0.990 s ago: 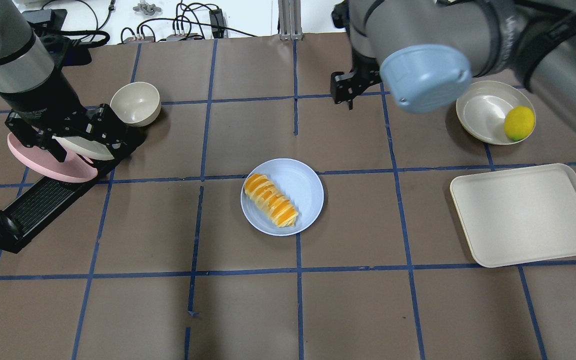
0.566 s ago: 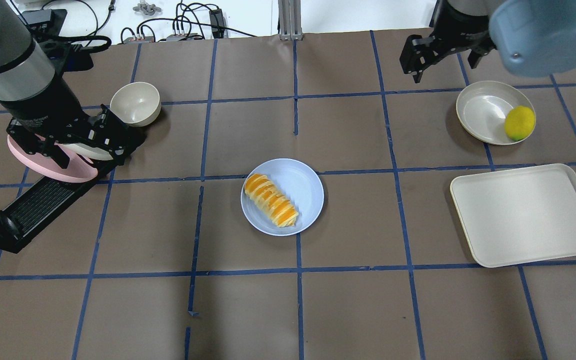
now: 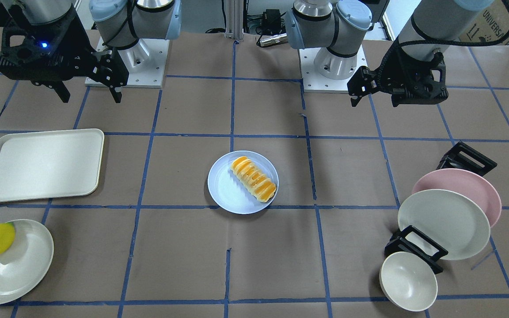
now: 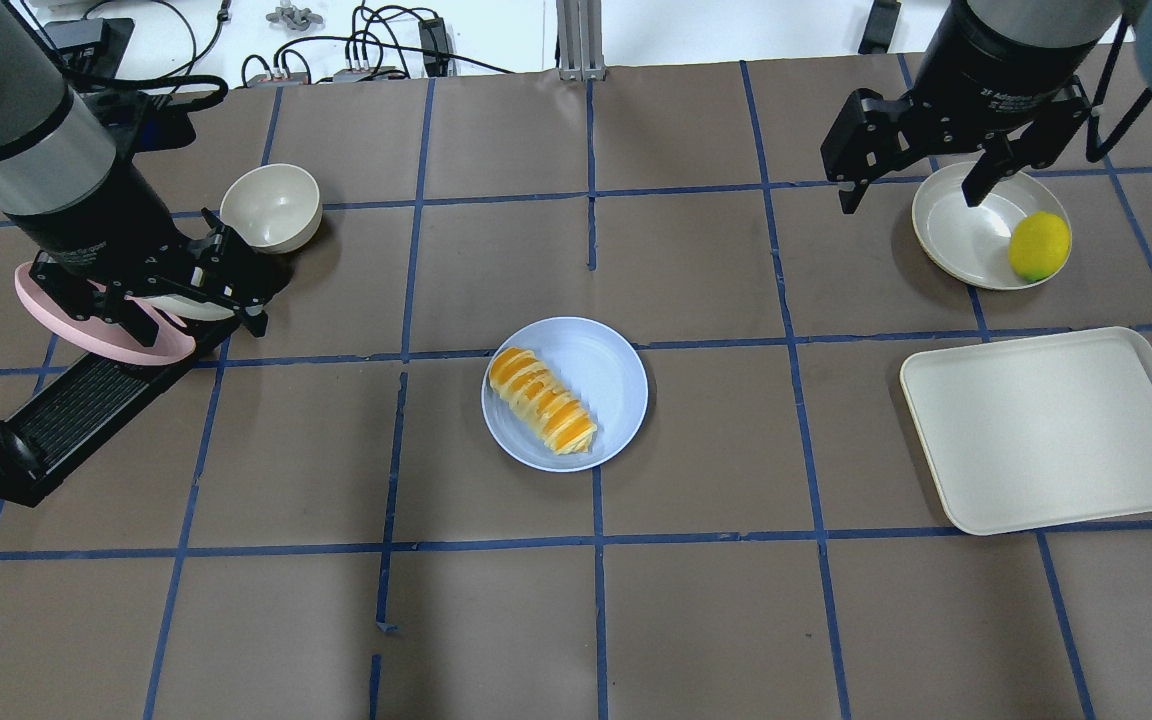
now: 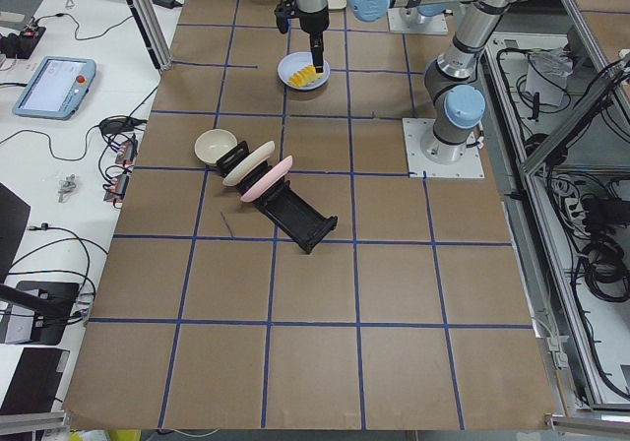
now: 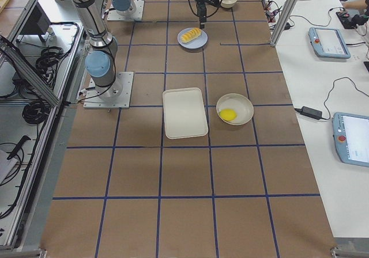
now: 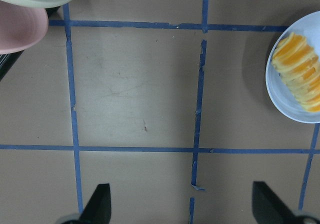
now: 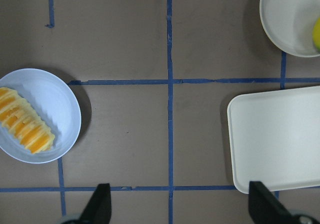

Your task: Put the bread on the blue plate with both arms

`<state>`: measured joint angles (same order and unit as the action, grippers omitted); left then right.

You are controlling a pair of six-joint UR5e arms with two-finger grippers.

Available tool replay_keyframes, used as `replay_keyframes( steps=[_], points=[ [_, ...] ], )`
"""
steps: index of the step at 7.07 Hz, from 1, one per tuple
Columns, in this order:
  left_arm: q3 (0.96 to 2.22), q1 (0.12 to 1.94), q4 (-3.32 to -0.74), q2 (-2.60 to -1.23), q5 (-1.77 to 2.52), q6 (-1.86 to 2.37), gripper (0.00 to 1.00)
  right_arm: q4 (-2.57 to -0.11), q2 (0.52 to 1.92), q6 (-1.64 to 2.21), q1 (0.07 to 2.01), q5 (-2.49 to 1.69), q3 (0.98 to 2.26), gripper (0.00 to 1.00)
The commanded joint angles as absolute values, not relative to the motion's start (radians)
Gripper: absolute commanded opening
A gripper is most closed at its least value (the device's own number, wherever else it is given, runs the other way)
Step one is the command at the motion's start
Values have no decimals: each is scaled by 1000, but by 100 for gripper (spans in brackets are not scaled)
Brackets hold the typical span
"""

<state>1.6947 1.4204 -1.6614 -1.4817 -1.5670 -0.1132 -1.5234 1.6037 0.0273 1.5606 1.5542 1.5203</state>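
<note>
The striped orange and cream bread (image 4: pixel 542 400) lies on the left half of the blue plate (image 4: pixel 611 375) at the table's middle; both also show in the front view, the bread (image 3: pixel 253 178) on the plate (image 3: pixel 226 192). My left gripper (image 4: pixel 204 325) is open and empty, held high above bare table, well left of the plate. Its wrist view shows the bread (image 7: pixel 300 74) at the right edge. My right gripper (image 4: pixel 911 200) is open and empty, held high right of the plate. Its wrist view shows the bread (image 8: pixel 25 120) at the left.
A black rack (image 4: pixel 86 400) at the left holds a pink plate (image 4: pixel 136 348) and a cream plate. A cream bowl (image 4: pixel 271 207) stands behind it. At the right a cream plate (image 4: pixel 966 220) holds a lemon (image 4: pixel 1039 245), with a cream tray (image 4: pixel 1051 430) in front.
My right arm has swung from the back middle to the right, high between the bread's plate and the tray. My left gripper has barely moved. Bread and plate have not moved.
</note>
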Motion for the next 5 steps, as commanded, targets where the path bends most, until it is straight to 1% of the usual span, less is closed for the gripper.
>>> replay_keyframes(
  steps=[1,5],
  points=[
    [1694,1420,-1661,-1483,-1566,-114,100,-1522,1612,123,1562,1572,1525,96],
    [1695,1420,-1661,-1483,-1565,-115,100,-1522,1615,115,1562,1592,1525,98]
  ],
)
